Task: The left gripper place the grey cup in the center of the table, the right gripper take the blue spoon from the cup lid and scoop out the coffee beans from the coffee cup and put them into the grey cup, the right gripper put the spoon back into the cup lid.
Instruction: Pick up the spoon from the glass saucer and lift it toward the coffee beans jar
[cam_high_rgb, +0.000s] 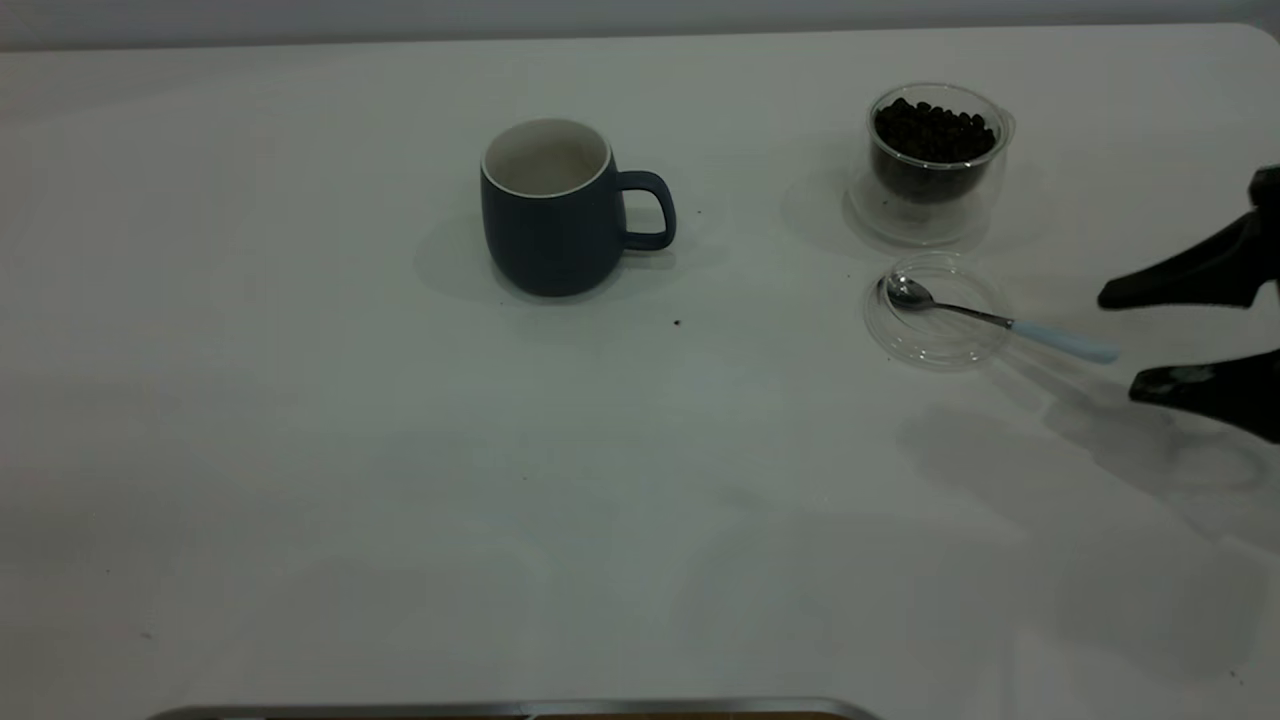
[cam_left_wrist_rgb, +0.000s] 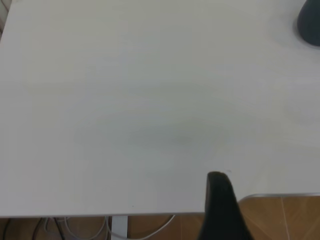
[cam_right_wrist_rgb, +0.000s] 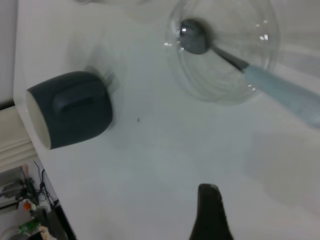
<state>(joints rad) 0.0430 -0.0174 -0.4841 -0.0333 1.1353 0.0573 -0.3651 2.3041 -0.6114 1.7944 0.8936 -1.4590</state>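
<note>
Navy-grey matte mug (cam_high_rgb: 553, 215) stands mid-counter (cam_high_rgb: 300, 450). Pale-blue-handled metal spoon (cam_high_rgb: 990, 320) rests in the clear round lid (cam_high_rgb: 935, 350) (beside the bean-filled glass cup (cam_high_rgb: 932, 160)). Right tool (cam_high_rgb: 1115, 345), fingers spread wide, hovers near the handle.

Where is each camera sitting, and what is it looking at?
Exterior view: outside the rig, high, looking down on the table; the open right gripper reaches in toward the blue spoon in the cup lid.
Left wrist view: on the left arm at the table's edge, facing bare tabletop; one black finger shows.
Right wrist view: on the right arm, looking down at spoon and lid; one fingertip shows.
Shared: all three show the grey cup.
</note>
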